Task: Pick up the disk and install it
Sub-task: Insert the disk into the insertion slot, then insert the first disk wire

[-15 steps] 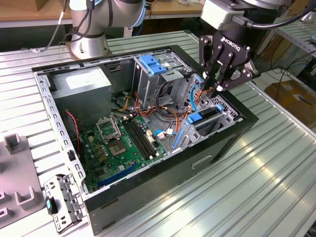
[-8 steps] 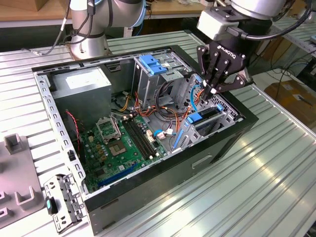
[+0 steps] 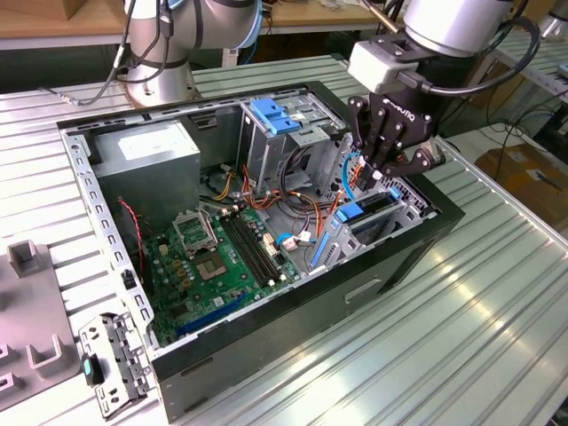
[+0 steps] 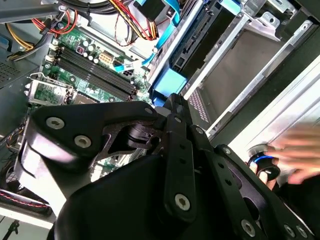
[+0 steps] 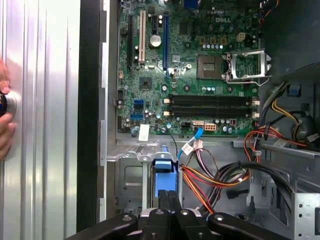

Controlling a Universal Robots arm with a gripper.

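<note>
1 gripper (image 3: 368, 170): fingers together, empty, over drive bay (image 3: 406, 209).
Disk (image 3: 374, 206): in bay, prob. part-seated.
Risk: skewed push jams disk; snags cables (image 3: 302, 209).

Our exterior view looked down obliquely on the open case (image 3: 266, 342). Both wrist views sat close, sharing the motherboard (image 4: 75, 55) (image 5: 190, 85).

Ribbed metal table (image 3: 461, 302) in glare, with a wooden bench (image 3: 53, 27) behind and a cardboard box (image 3: 525, 173) beside.
</note>
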